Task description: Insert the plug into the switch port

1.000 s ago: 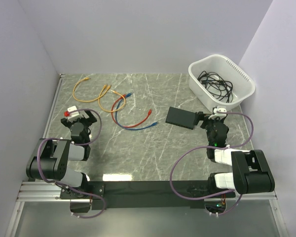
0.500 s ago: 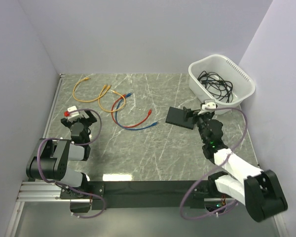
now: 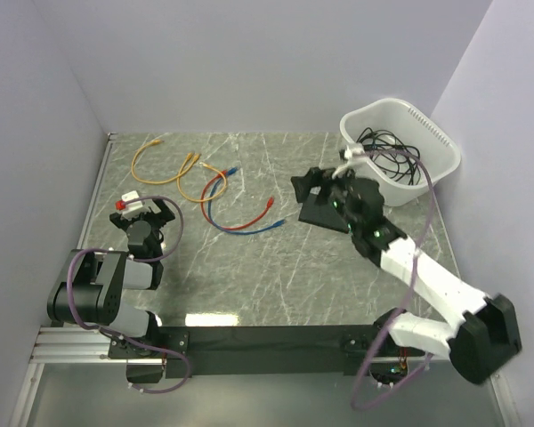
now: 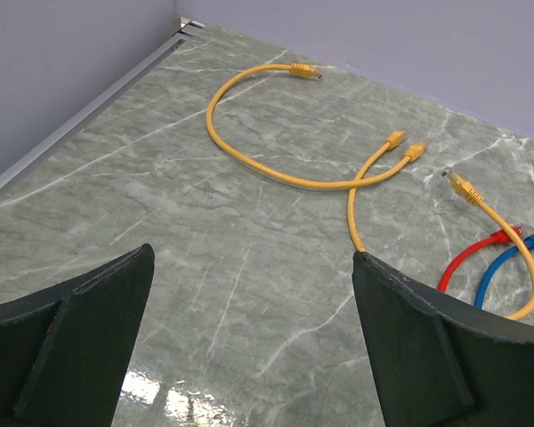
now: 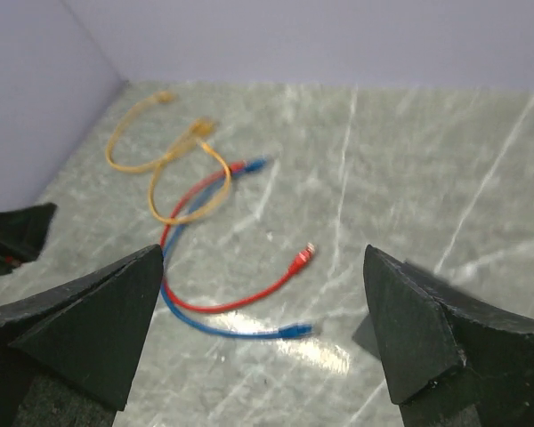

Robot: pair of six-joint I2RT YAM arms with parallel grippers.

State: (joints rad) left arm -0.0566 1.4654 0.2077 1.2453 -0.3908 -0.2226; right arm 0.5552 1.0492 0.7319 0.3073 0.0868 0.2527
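Note:
The switch [image 3: 321,216] is a flat black box lying right of centre on the marble table; only its corner [image 5: 367,336] shows in the right wrist view. A red cable [image 3: 246,223] and a blue cable [image 3: 240,231] lie to its left, with the red plug [image 5: 303,258] and the blue plug [image 5: 295,330] pointing toward it. My right gripper [image 3: 313,181] hovers over the switch's far left edge, open and empty [image 5: 262,267]. My left gripper [image 3: 145,212] rests at the near left, open and empty [image 4: 251,256].
Two yellow cables [image 3: 165,165] lie at the far left and also show in the left wrist view [image 4: 276,169]. A white tub [image 3: 399,151] holding black cables stands at the far right. Walls close the left, back and right sides.
My right arm has reached forward and left, from beside the switch's right end to above its far left edge. The left arm has not moved.

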